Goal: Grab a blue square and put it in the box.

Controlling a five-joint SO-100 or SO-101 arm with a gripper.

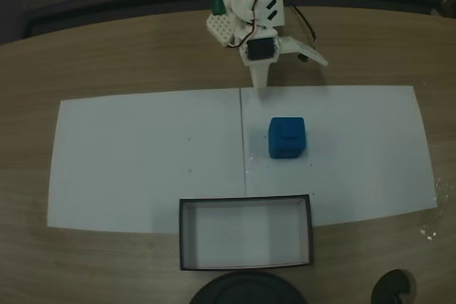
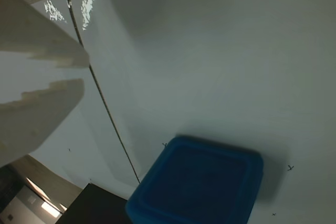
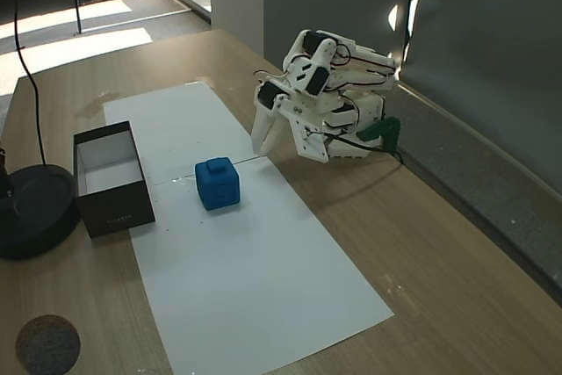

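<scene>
The box [image 1: 246,261] at the paper's [image 1: 128,161] near edge is seen holding nothing; the blue square [image 1: 287,137] lies mid-paper, the gripper [image 1: 285,69] spread apart behind it.

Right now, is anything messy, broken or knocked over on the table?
Nothing stands out. The blue square sits flat on the white paper, the box stands upright with nothing inside, and the gripper hangs open behind the cube, touching nothing.
</scene>
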